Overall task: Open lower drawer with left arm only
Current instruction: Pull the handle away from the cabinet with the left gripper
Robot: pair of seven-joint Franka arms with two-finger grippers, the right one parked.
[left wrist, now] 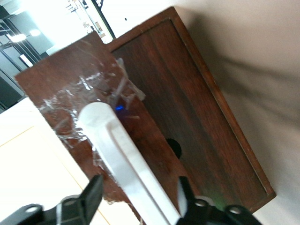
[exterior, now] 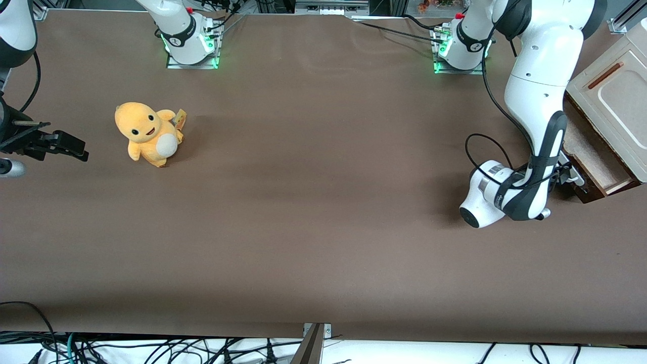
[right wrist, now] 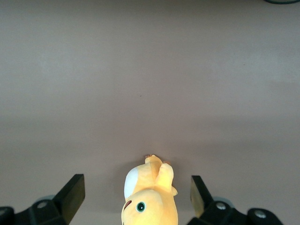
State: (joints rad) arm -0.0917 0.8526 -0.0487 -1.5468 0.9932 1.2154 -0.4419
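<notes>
The lower drawer (exterior: 590,151) stands partly pulled out of the cabinet (exterior: 614,96) at the working arm's end of the table, with its pale beige inside showing. Its dark brown front (left wrist: 70,93) carries clear tape and the white bar handle (left wrist: 124,154). The left arm (exterior: 536,91) reaches down in front of the drawer. Its gripper (left wrist: 138,194) is at the handle, mostly hidden by the wrist in the front view (exterior: 568,174). The fingers (left wrist: 91,194) are open, one on each side of the bar, with a gap showing beside it.
A yellow plush toy (exterior: 149,134) sits on the brown table toward the parked arm's end, also in the right wrist view (right wrist: 150,197). The cabinet's cream top panel has a reddish-brown slot (exterior: 605,75). Cables hang along the table's near edge.
</notes>
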